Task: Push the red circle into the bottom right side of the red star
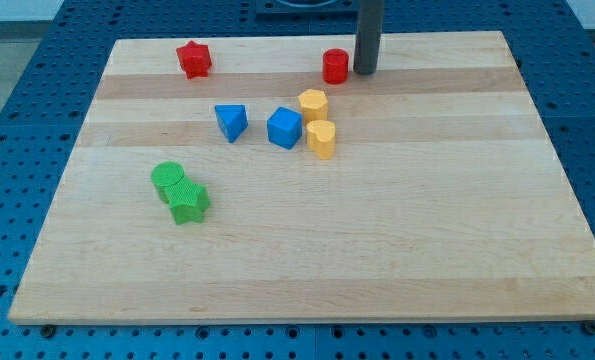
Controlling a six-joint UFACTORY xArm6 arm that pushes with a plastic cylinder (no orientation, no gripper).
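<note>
Near the far edge of the wooden worktop [397, 260], right of centre, sits the red circle [336, 66]. The rod's tip [365, 72] stands just beside it on its right, touching or nearly so. This arm has no jaws, only the dark rod, and it holds nothing. Well apart to the left, also by the far edge, lies the red star [193, 59]. Nearer the middle are a yellow block [313, 104], a yellow heart [321, 139], a blue cube [285, 128] and a blue triangle [231, 122]. Two green blocks [180, 192] touch at the near left.
</note>
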